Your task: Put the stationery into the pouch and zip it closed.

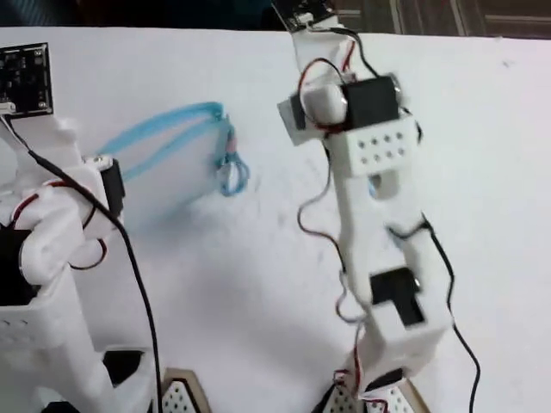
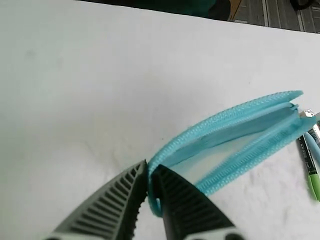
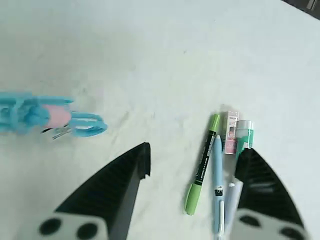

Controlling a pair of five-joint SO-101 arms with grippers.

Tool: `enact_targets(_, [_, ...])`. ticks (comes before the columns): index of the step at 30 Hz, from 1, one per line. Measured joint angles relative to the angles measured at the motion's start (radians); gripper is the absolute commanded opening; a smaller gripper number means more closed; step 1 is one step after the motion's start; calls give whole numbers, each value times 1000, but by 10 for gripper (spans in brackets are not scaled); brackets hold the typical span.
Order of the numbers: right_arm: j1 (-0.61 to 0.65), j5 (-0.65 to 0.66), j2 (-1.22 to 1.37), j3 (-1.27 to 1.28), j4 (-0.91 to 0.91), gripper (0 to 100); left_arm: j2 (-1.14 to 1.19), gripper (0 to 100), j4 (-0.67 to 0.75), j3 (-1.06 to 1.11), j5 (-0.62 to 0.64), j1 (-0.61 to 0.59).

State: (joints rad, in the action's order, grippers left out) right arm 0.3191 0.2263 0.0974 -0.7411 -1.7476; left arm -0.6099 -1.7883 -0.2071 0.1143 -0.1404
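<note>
— Where's the pouch (image 2: 235, 130)?
— Lying on the white table (image 2: 75, 75) with its zip open. The left pincer (image 2: 148, 172) is clamped on one end of it, away from the blue loop.
— And the right pincer (image 3: 195, 150)?
— Spread wide over the green pen (image 3: 201, 165), blue pen (image 3: 217, 180) and eraser (image 3: 231, 132). They lie side by side between its jaws, well apart from the pouch.

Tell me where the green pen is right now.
In the right wrist view, the green pen lies on the white table below the open right gripper, alongside the blue pen, apart from the pouch.
</note>
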Motion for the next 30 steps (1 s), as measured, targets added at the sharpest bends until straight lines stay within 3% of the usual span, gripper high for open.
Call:
enact_targets(7, [84, 0, -473, 488, -3, 183, -15, 23, 2, 133, -77, -3])
enact_targets(13, [-6, 0, -732, 832, -3, 184, -20, 23, 2, 137, -92, -3])
enact_targets(19, [-192, 0, -585, 895, 46, 184, -20, 23, 2, 137, -92, -3])
enact_targets(24, [-192, 0, -336, 899, 149, 182, -20, 23, 2, 137, -92, -3])
enact_targets(30, [-195, 0, -69, 899, 410, 183, -20, 23, 5, 137, -92, -3])
